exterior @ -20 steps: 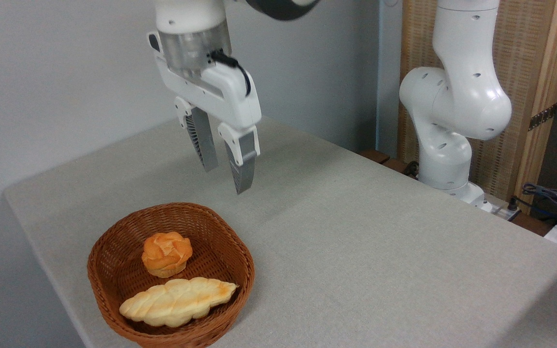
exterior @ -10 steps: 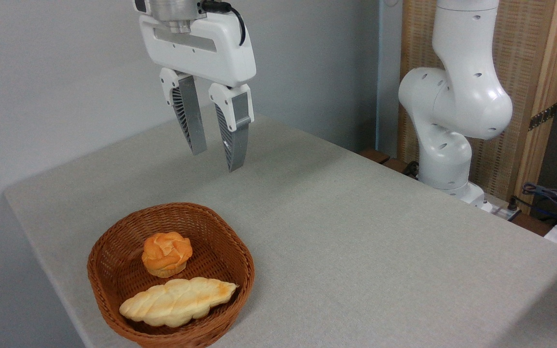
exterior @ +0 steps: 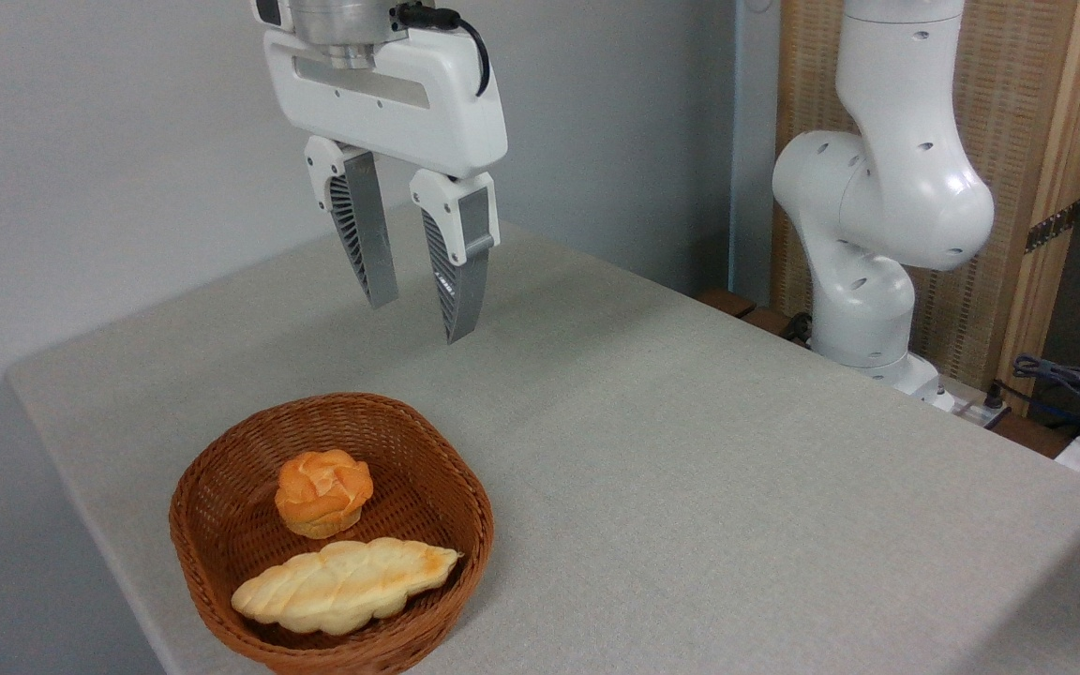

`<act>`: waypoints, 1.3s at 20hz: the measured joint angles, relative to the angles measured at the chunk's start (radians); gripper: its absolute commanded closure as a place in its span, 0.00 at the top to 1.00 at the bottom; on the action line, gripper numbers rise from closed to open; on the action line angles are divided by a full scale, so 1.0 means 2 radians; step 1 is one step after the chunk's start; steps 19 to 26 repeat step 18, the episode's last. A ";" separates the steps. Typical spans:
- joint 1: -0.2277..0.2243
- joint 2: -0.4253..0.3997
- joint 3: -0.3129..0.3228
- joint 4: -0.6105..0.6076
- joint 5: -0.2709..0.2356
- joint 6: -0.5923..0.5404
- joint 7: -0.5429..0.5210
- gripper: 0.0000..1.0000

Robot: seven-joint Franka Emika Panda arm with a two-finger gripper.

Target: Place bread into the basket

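Item 1, pincer [exterior: 418, 319]: I read it as hanging high above the worktop [exterior: 690, 450], behind the basket and well clear of it, fingers pointing down. The two ribbed grey fingers [exterior: 364, 234] are spread fully, with bare wall and cloth visible between the tips. It holds nothing and touches nothing. My judgement: an empty, parted pincer lifted this far from the basket suits a release already made.

Item 2, bread [exterior: 345, 585]: long braided loaf, pale yellow with browned tips, lying flat inside the basket along its near wall, one tip pointing right toward the rim. It rests wholly within the rim, so I count the placing as done.

Item 3, bun [exterior: 323, 492]: small, round, orange-brown, sitting in the basket just behind the loaf, close to it; I cannot tell whether they touch.

Item 4, basket [exterior: 221, 450]: shallow brown wicker, thick rim, standing upright near the front left corner of the worktop.

Item 5, worktop: grey cloth-covered surface.

Item 6, arm base [exterior: 863, 281]: white, jointed, standing at the right far edge, in front of a wooden slatted panel [exterior: 1018, 141]; cables [exterior: 1065, 384] lie at far right.
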 measured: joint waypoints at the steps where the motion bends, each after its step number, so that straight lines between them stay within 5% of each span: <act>1: 0.000 0.001 0.000 0.000 0.000 -0.001 0.000 1.00; 26: -0.001 0.002 0.000 0.001 -0.001 -0.024 0.034 1.00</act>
